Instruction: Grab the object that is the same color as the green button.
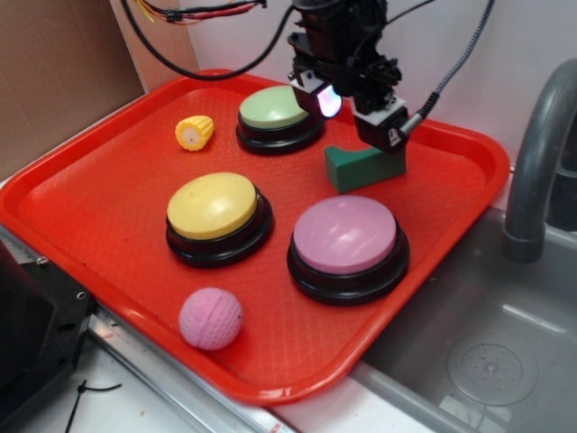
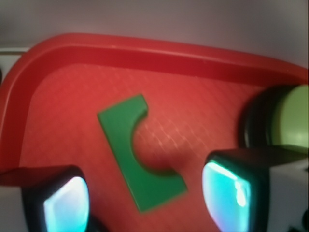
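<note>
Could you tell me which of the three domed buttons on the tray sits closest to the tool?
The green button, at the tray's far edge. The tool hangs just beside it, while the yellow button and pink button sit nearer the camera.

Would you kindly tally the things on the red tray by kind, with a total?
Domed buttons: 3 (green button, yellow button, pink button)
Green block: 1
Toy corn: 1
Pink ball: 1
Total: 6
</note>
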